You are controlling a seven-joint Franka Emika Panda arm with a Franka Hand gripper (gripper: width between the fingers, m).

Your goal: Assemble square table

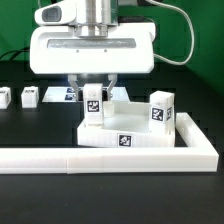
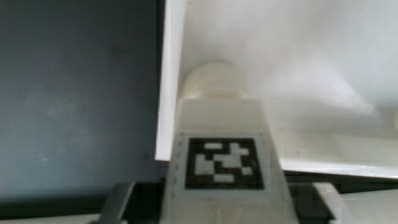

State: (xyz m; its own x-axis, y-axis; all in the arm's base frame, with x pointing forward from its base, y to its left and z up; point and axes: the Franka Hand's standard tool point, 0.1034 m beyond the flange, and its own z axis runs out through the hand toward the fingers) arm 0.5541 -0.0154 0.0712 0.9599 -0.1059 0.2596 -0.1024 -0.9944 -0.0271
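Note:
The square table slab (image 1: 150,138) lies white on the black table, with a tag on its front side. One white tagged leg (image 1: 161,110) stands on its corner on the exterior view's right. Another tagged leg (image 1: 93,103) stands upright at the slab's other near corner, and my gripper (image 1: 93,100) is straight above it, with a finger on each side. In the wrist view this leg (image 2: 222,150) fills the middle over the slab (image 2: 294,60). The fingers (image 2: 125,200) flank the leg, and a thin dark gap shows on each side. My gripper (image 2: 222,208) is open around it.
Two more small leg blocks (image 1: 29,97) (image 1: 5,97) stand on the table at the exterior view's left. The marker board (image 1: 60,93) lies to their right, behind my gripper. The long white L-shaped rail (image 1: 110,157) runs along the front and up the right side of the slab.

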